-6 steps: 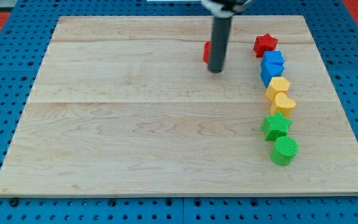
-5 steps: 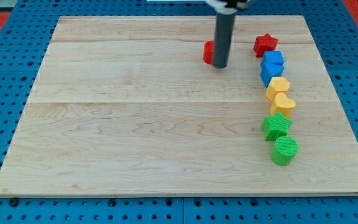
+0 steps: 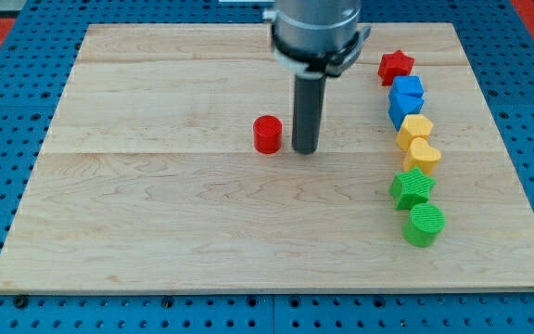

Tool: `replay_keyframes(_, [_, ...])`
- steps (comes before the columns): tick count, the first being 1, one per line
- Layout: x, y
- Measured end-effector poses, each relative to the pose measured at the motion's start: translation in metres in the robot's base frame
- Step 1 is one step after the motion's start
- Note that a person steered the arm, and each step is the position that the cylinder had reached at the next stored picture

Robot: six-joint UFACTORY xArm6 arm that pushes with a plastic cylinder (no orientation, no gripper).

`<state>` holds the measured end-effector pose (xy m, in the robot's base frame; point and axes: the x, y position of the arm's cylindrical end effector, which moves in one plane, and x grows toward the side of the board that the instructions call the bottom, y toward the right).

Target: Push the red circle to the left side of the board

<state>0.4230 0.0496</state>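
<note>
- My tip [image 3: 305, 150] rests on the wooden board [image 3: 156, 232], a little above the board's middle; the arm ends in a plain rod, so it has no fingers to spread or press together.
- The red circle [image 3: 267, 134] stands just beside my tip, on the view's left of it, with a thin strip of bare wood showing between the two.
- The red circle is near the board's centre line, well apart from the board's left edge.
- Well to the view's right of my tip, a column of blocks runs from top to bottom: red star [image 3: 396, 65], two blue blocks [image 3: 406, 99], yellow block [image 3: 415, 128], yellow heart [image 3: 424, 154], green star [image 3: 412, 187], green circle [image 3: 425, 224].
- Neighbouring blocks in that column touch or nearly touch.
- The board holds no containers, and no writing or labels can be read.
- The board lies on a blue pegboard surface [image 3: 7, 111].
</note>
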Motion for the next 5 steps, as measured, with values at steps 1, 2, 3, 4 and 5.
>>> replay_keyframes(1, [-0.021,-0.012])
replay_keyframes(2, [0.010,-0.078])
replay_keyframes(3, [0.023,-0.115])
replay_keyframes(4, [0.015,-0.130])
replay_keyframes(5, [0.015,-0.156])
